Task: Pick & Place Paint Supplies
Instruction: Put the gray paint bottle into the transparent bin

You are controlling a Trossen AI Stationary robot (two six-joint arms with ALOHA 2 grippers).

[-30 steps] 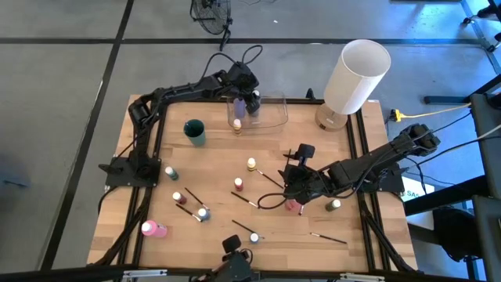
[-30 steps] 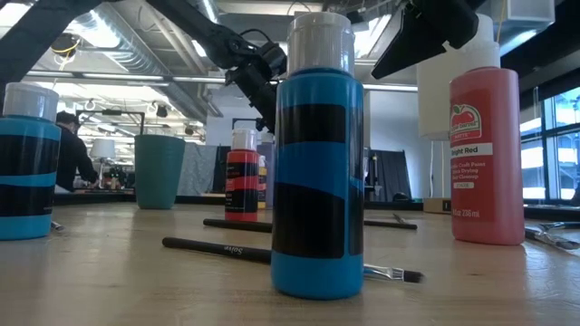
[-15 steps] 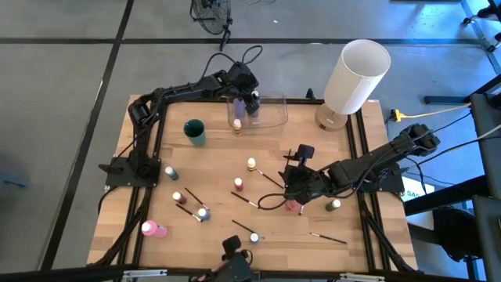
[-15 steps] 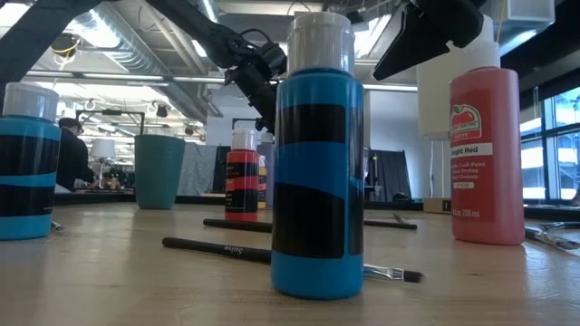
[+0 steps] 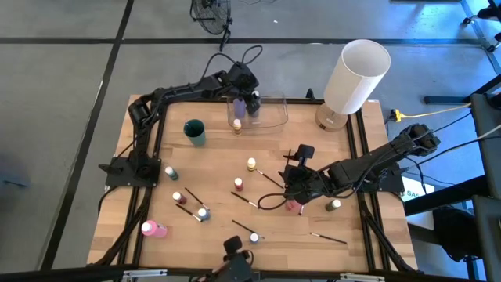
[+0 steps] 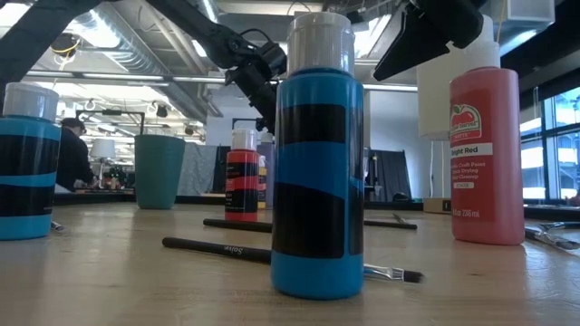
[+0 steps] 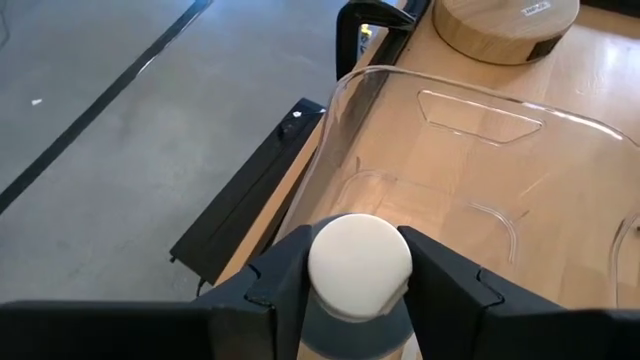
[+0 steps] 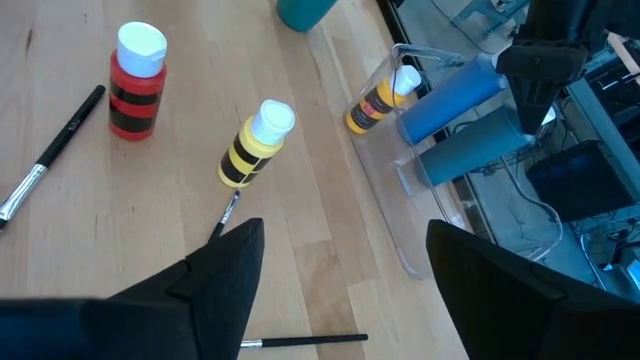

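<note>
Blue paint bottle: gripped by left end effector over clear container. Right end effector: held open above worktop. Risk: bottle toppled if released tilted.

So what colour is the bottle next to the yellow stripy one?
Red bottle with black stripes, right wrist view.

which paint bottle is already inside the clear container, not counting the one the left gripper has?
The yellow-and-black striped bottle with the white cap. It stands inside the clear container, as does a blue-purple bottle; the similar yellow one and the red one stand on the bare table.
</note>
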